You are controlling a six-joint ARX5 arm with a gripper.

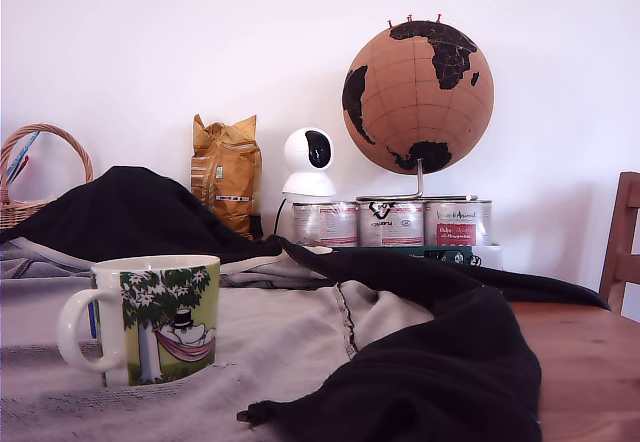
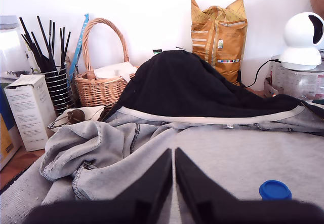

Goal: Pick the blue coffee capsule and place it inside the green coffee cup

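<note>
Covering wooden table (image 1: 585, 362): grey cloth (image 2: 243, 158), black garment (image 2: 187, 87); pincer (image 2: 173, 155) closed, empty.

Only the gripper (image 2: 173, 176) showed, in the wrist view. Two matte black fingers (image 2: 152, 188), each wedge-shaped, broad at the base and tapering to a narrow tip. Flat inner faces, smooth surface, plain black throughout. The base was a dark blurred band along the frame edge. The arm did not appear in the exterior view.
</note>
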